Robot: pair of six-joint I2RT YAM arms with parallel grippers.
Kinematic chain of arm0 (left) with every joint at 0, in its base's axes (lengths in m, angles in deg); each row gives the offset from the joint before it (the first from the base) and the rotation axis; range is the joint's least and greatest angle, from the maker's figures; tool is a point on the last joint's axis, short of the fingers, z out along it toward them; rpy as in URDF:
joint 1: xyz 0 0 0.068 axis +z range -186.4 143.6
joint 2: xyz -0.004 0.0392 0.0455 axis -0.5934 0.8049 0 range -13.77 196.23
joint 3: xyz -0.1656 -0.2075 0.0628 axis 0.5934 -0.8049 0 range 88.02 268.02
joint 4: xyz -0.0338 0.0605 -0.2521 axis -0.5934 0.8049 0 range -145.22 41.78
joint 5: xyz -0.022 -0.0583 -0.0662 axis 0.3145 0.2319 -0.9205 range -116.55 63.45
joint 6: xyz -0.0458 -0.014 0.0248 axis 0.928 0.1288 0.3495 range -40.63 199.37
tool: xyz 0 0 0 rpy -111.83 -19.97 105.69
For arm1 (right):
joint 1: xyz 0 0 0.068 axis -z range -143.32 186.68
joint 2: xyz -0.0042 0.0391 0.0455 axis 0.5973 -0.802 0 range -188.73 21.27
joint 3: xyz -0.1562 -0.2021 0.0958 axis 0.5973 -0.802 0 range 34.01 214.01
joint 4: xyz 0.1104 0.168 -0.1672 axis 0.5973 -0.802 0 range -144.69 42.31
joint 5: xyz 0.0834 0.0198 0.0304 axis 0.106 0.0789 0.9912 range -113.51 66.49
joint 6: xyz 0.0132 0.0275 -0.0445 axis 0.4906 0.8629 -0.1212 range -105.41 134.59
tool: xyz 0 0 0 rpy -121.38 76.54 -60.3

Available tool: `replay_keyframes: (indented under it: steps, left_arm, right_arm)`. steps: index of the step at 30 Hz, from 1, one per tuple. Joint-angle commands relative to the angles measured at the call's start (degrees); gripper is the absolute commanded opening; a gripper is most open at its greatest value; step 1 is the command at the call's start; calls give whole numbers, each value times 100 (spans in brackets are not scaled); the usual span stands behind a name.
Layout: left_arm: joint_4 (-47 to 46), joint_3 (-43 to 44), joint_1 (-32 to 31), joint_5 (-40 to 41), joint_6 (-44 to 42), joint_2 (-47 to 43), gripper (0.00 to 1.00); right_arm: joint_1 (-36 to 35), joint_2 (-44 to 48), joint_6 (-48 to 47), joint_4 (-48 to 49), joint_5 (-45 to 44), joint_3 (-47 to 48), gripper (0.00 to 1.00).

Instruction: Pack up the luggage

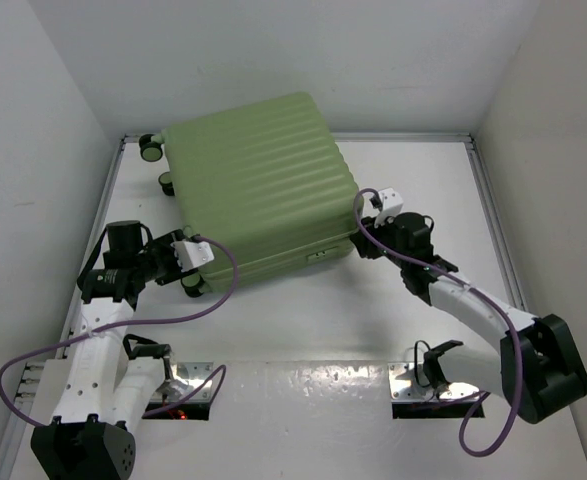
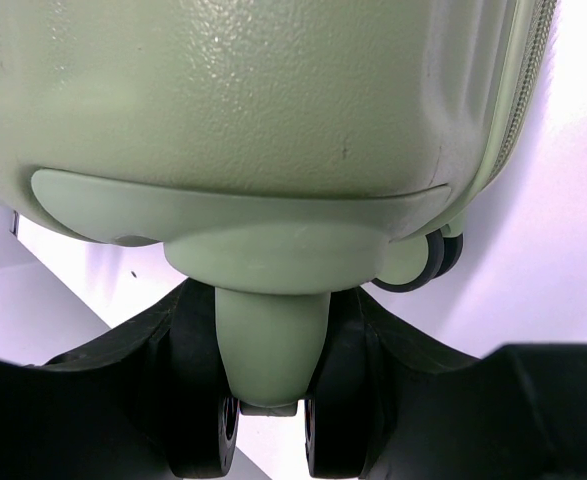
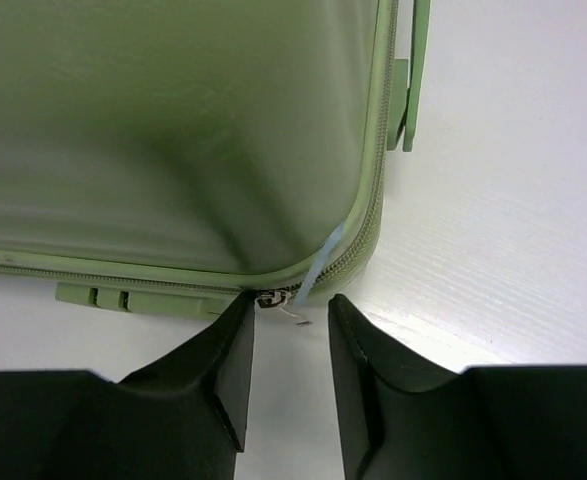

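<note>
Top external shows ribbed pale-green luggage (image 1: 258,190) lying closed.

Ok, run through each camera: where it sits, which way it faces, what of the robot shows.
Top external: above and behind the bases, looking down at the table; both arms and the luggage show.
Left wrist: on the left gripper, facing a caster wheel between its fingers.
Right wrist: on the right gripper, facing the zipper pull beyond its fingers.
All three share the luggage.
</note>
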Motion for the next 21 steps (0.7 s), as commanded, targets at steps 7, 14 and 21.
replay_keyframes:
  steps: [7,14,21]
  left_arm:
    - [-58,-249,287,746,314,256,0]
    - [-58,-249,287,746,314,256,0]
    - [-58,-249,287,746,314,256,0]
  right_arm:
    - [587,146,-416,504,251,-41,31]
    - [675,119,-407,627,532,-76,27]
    - [868,172,-477,627,813,-155,24]
